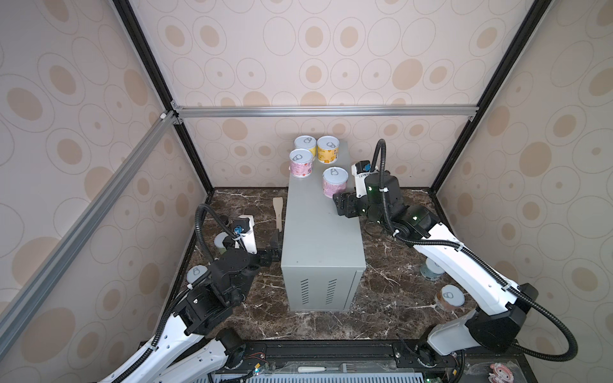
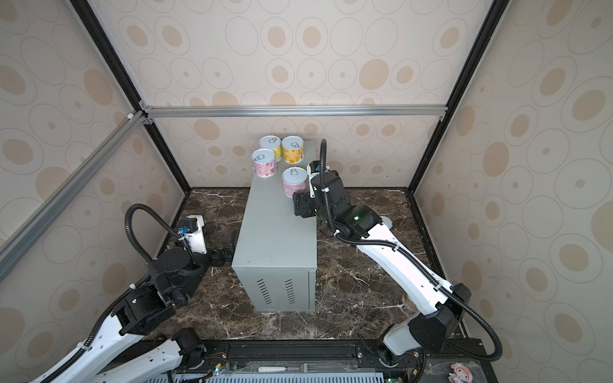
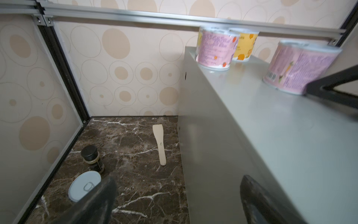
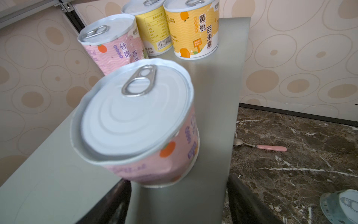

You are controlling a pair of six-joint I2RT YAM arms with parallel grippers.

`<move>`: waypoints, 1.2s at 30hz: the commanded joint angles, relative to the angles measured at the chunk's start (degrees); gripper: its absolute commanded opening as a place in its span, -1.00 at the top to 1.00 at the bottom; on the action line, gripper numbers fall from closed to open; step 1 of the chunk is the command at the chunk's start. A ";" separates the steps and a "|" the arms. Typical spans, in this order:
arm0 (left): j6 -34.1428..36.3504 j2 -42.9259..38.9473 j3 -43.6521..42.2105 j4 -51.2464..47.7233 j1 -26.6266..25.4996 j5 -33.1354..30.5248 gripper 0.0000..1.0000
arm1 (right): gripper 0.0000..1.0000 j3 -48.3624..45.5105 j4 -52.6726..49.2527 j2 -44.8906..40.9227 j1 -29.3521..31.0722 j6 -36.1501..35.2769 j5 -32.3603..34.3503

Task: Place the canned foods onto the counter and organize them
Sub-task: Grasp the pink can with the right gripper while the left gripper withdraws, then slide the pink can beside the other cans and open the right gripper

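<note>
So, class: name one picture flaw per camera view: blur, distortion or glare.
In both top views the black posts splay outward, a wide-lens effect, and light is even. In the right wrist view the nearest pink can is smeared, the orange-print yellow can sharp. In the left wrist view the left tool shows its fingers as dark blurs.
</note>
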 commanded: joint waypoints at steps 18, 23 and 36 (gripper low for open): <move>-3.24 0.21 -5.58 1.71 5.41 1.15 -0.98 | -0.58 18.82 -0.83 16.99 -0.74 -1.48 0.89; -2.76 0.87 -5.93 2.09 7.15 2.80 -0.98 | -0.51 21.22 -0.85 19.46 -1.45 -1.61 0.10; -3.04 2.41 -6.41 2.55 9.81 5.73 -0.98 | -0.44 24.77 -0.93 23.05 -3.87 -0.67 -1.99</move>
